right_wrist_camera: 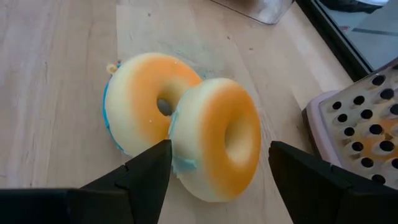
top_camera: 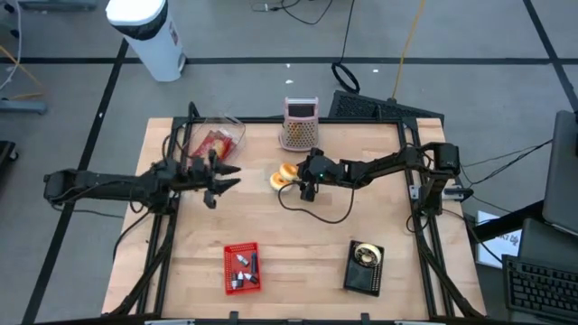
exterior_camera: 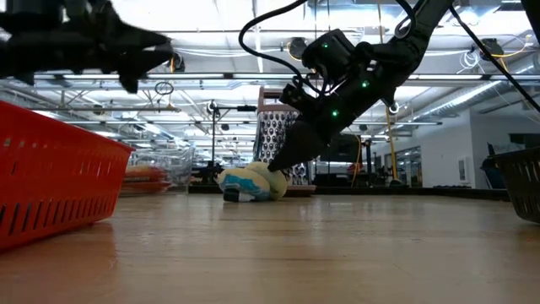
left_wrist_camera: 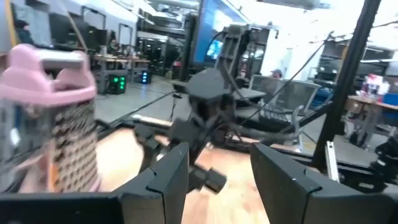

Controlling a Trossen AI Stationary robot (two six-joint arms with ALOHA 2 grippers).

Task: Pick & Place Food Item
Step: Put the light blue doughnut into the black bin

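Note:
Two orange-topped donuts (top_camera: 284,176) lie near the table's middle. One lies flat (right_wrist_camera: 143,102) and the other (right_wrist_camera: 217,140) is tilted on its edge and leans on it. My right gripper (right_wrist_camera: 214,158) is open, slanting down from the table's right, with a finger on either side of the tilted donut. In the low view my right gripper (exterior_camera: 277,162) is down at the donuts (exterior_camera: 247,184). My left gripper (top_camera: 226,183) hovers open and empty over the table's left part, and in its wrist view my left gripper (left_wrist_camera: 217,180) points level at the right arm. My right gripper has its fingers on either side of the tilted donut's rim (right_wrist_camera: 180,165), which rests on the table and against the flat donut. Whether a finger touches it, I cannot tell.
A clear container (top_camera: 217,140) with food stands at the far left. A pink grater (top_camera: 300,122) stands just beyond the donuts. A red basket (top_camera: 241,268) and a black basket (top_camera: 365,268) sit near the front edge. A black cable (top_camera: 316,212) on the right arm loops above the wood.

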